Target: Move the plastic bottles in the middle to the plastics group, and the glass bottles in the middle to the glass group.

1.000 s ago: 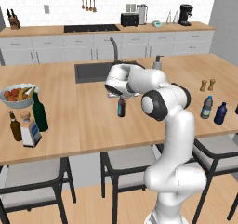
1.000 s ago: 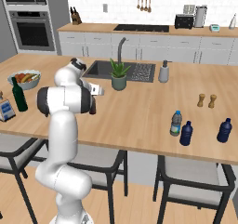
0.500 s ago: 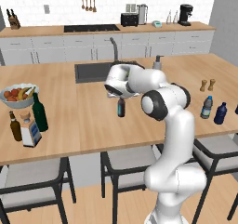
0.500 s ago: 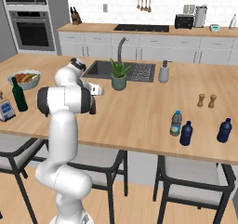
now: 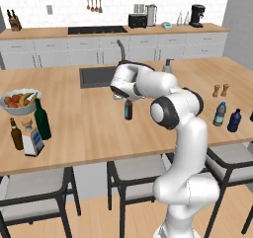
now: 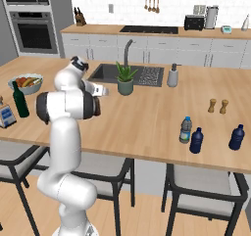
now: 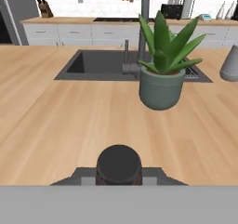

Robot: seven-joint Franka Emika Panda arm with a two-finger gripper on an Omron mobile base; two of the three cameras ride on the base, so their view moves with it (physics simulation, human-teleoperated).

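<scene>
While its bluish label is too small to read, the slim dark bottle (image 5: 128,109) hangs pinched in the hand (image 5: 128,97), its round cap (image 7: 118,163) between the fingers. Beyond the hand, bare wooden worktop (image 7: 56,121) runs to a potted plant (image 7: 162,74) and the sink (image 7: 100,64).

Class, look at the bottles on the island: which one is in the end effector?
The slim dark bottle with a bluish label, hanging mid-island below the end effector; all other bottles stand untouched at the island's ends.
</scene>
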